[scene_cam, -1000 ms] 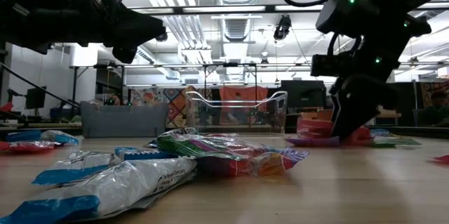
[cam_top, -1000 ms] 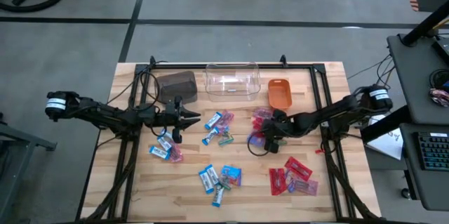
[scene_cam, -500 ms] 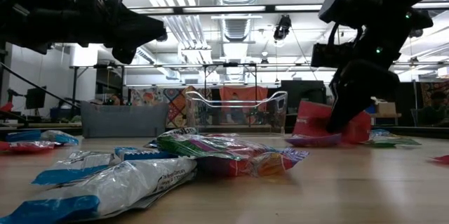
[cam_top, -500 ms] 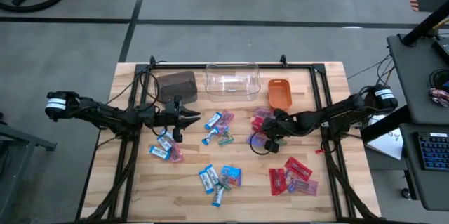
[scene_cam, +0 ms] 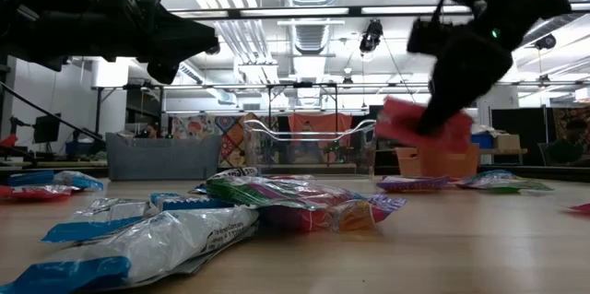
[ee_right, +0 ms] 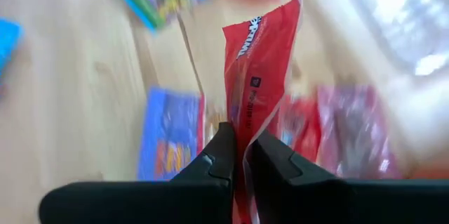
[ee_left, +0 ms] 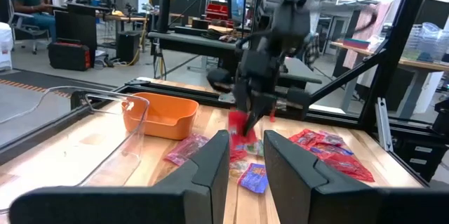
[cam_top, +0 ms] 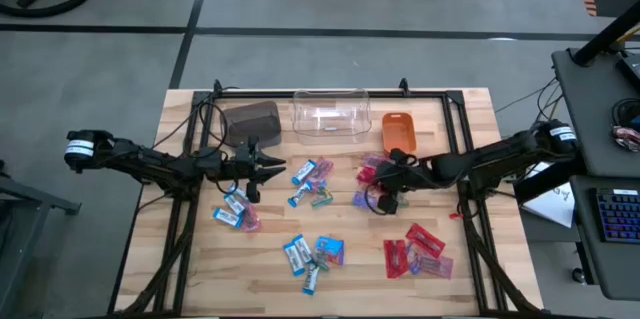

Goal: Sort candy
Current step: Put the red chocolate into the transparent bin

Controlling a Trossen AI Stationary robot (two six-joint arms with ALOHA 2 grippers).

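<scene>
Candy is spread in loose clusters over the counter, and one red candy is pinched near its middle by the closed right gripper, lifted clear of the wood just in front of the orange bin. For a clean sort, the wrapper should be carried level and high enough to clear the orange bin's rim, and released only when it hangs fully over the chosen bin; which bin suits red is a judgement that cannot be settled here. The left gripper hovers well left of the orange bin, near the brown bin, its fingers slightly parted on nothing. Wrapper print is blurred, and contents of the clear bin are hard to make out.
</scene>
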